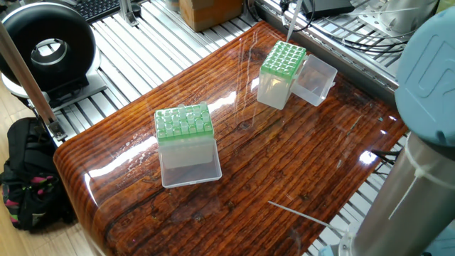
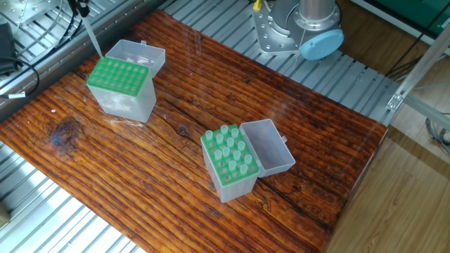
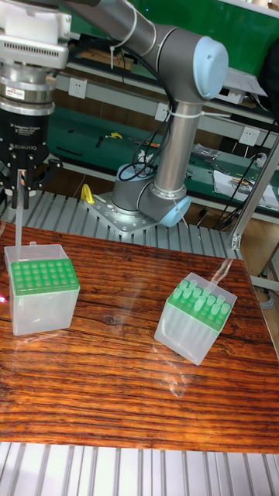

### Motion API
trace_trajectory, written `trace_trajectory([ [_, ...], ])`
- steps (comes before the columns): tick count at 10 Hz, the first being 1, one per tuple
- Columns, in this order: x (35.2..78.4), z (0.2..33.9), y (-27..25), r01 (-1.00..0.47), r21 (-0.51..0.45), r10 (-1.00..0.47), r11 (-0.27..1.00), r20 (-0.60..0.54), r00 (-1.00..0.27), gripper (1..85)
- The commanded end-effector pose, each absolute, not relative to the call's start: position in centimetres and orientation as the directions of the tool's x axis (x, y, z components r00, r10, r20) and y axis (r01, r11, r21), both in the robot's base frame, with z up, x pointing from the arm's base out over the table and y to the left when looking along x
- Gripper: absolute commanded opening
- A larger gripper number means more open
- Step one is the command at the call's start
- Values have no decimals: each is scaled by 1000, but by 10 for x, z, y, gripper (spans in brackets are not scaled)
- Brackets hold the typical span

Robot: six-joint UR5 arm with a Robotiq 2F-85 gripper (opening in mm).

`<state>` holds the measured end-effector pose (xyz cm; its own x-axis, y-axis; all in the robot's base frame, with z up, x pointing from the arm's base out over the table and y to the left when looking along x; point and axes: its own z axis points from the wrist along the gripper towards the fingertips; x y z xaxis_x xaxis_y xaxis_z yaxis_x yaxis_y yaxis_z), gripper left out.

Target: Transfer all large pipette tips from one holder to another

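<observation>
My gripper [image 3: 21, 178] is shut on the top of one large pipette tip [image 3: 18, 221], which hangs upright. Its point is just above the back left corner of the empty green-topped holder [image 3: 43, 280]. The other fixed view shows the same tip [image 2: 92, 39] over the far edge of that holder [image 2: 119, 77]. The second green-topped holder [image 2: 230, 160] carries several large pipette tips [image 2: 232, 144] standing in its holes. A cable tie's tail on the arm sticks out over the table near its edge.
Both holders have clear lids hinged open beside them [image 2: 268, 146] [image 2: 139, 53]. The arm's base [image 2: 299, 31] stands on the slotted metal frame behind the wooden table [image 2: 176, 98]. Cables [image 2: 21, 63] run along the frame near the empty holder.
</observation>
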<state>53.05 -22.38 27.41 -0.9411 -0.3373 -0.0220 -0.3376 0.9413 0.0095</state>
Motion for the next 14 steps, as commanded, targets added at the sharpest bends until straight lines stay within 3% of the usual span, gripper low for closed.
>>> trace_trajectory([
  [1, 533, 272, -221, -338, 9, -337, 941, -29, -941, 157],
  [14, 541, 259, -222, -355, -4, -355, 935, -29, -934, 160],
])
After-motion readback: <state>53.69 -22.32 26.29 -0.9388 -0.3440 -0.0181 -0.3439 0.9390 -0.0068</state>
